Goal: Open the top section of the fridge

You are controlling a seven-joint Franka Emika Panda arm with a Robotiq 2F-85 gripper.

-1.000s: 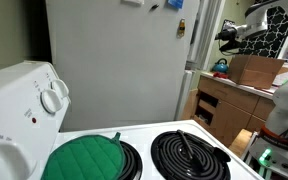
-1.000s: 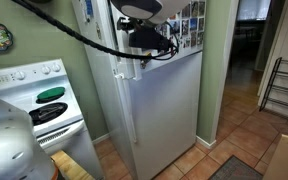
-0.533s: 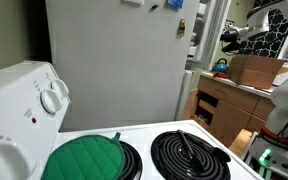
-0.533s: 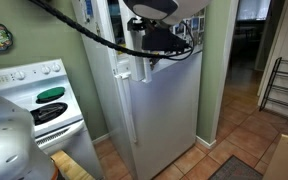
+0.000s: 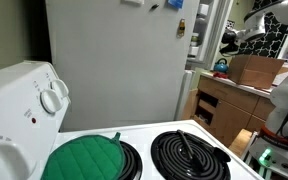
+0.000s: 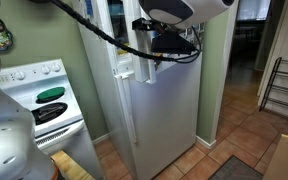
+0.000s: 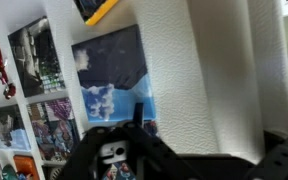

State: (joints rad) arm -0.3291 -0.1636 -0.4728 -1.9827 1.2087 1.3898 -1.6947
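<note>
The fridge [image 5: 114, 60] is the tall white-grey appliance that both exterior views show [image 6: 159, 110]. Its top section stands ajar: white inner shelves with small jars [image 5: 194, 38] show past the side panel, and a dark gap runs beside the upper door [image 6: 132, 30]. My gripper [image 5: 230, 38] hangs at the height of that door, right at its free edge, and is dark against the door's front in an exterior view [image 6: 176, 45]. In the wrist view the gripper [image 7: 184, 160] is open, its fingers [image 7: 109, 152] spread over the door's white textured face, with the door's edge between them. Photos [image 7: 109, 75] are stuck to that face.
A white stove with coil burners [image 5: 189, 155], a green pot holder [image 5: 84, 158] and round knobs [image 5: 52, 98] fills the foreground; it stands beside the fridge [image 6: 44, 100]. A wooden drawer cabinet [image 5: 219, 110] carries a cardboard box [image 5: 254, 70]. A doorway and a rack [image 6: 284, 85] lie further off.
The top door has swung further out and more of the inner shelves shows. My gripper has drawn back with the door's edge, and its jaws have come apart.
</note>
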